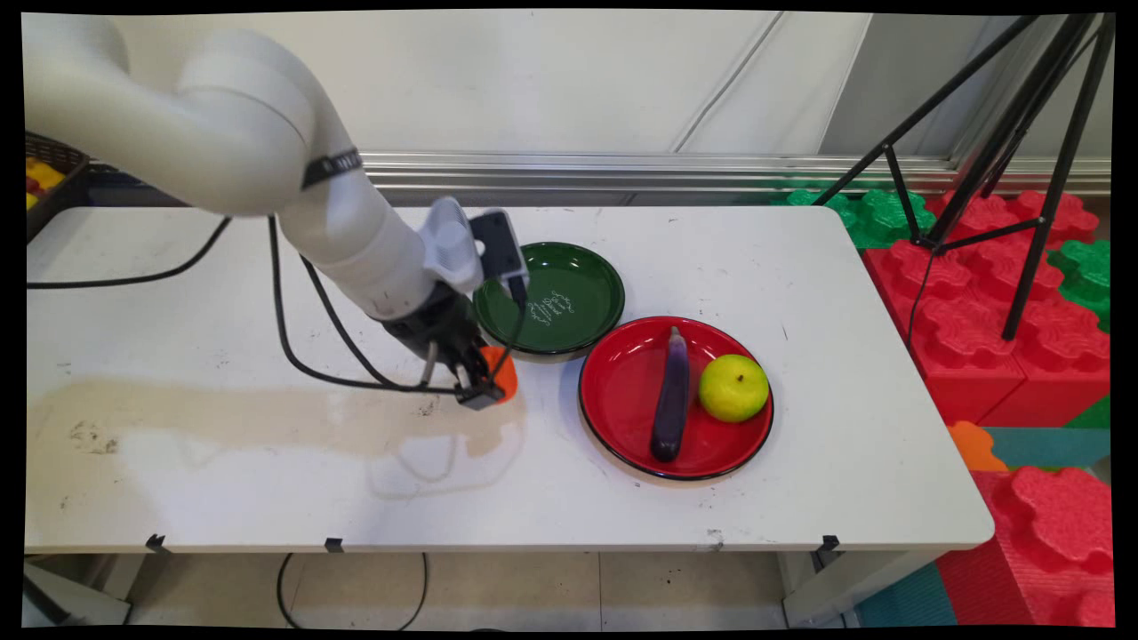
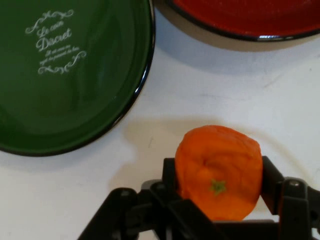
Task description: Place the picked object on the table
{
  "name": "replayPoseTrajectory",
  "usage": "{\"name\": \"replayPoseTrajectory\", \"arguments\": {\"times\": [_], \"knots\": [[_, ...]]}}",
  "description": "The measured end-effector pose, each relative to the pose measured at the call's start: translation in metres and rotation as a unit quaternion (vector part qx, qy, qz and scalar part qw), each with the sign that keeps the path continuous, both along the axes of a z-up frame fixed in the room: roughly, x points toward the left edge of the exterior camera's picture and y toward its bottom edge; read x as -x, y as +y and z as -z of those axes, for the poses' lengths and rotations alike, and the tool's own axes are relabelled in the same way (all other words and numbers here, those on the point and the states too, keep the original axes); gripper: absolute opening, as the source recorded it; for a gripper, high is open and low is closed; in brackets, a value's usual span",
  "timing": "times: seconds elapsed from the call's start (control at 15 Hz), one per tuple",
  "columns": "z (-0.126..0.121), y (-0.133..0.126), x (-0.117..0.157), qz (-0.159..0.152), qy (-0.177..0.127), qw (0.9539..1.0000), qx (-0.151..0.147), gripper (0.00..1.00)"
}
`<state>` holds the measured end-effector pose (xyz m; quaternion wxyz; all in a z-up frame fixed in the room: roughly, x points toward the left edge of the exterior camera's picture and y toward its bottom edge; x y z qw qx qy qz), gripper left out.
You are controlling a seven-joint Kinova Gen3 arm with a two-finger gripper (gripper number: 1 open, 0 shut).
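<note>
An orange fruit (image 2: 218, 172) sits between the two black fingers of my gripper (image 2: 218, 180), which press its left and right sides. In the main view the gripper (image 1: 484, 384) is low over the white table with the orange fruit (image 1: 500, 373) in it, just in front of an empty green plate (image 1: 569, 280). The green plate (image 2: 100, 100) fills the hand view's upper left. To the right stands a red plate (image 1: 622, 391) holding a purple eggplant (image 1: 671, 396) and a yellow-green round fruit (image 1: 733, 388).
The arm's tan shadow (image 1: 267, 418) runs across the table's left half. Black cables (image 1: 293, 338) hang from the arm onto the table. A tripod (image 1: 1022, 160) and red and green foam blocks (image 1: 978, 293) stand off the table's right end. The red plate's rim (image 2: 240, 27) shows in the hand view.
</note>
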<state>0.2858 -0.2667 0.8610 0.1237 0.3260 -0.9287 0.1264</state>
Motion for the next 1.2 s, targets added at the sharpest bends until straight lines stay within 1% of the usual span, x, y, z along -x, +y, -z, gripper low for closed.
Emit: {"name": "replayPoseTrajectory", "arguments": {"times": [0.33,0.6,1.13,1.2], "knots": [[0.025,0.001,0.011,0.004,-0.001,1.0000,-0.003,0.00],[0.041,0.000,0.015,0.008,-0.002,1.0000,-0.003,0.00],[0.052,0.001,0.013,0.017,-0.004,0.9998,-0.005,0.00],[0.052,0.001,0.013,0.018,-0.004,0.9998,-0.006,1.00]]}}
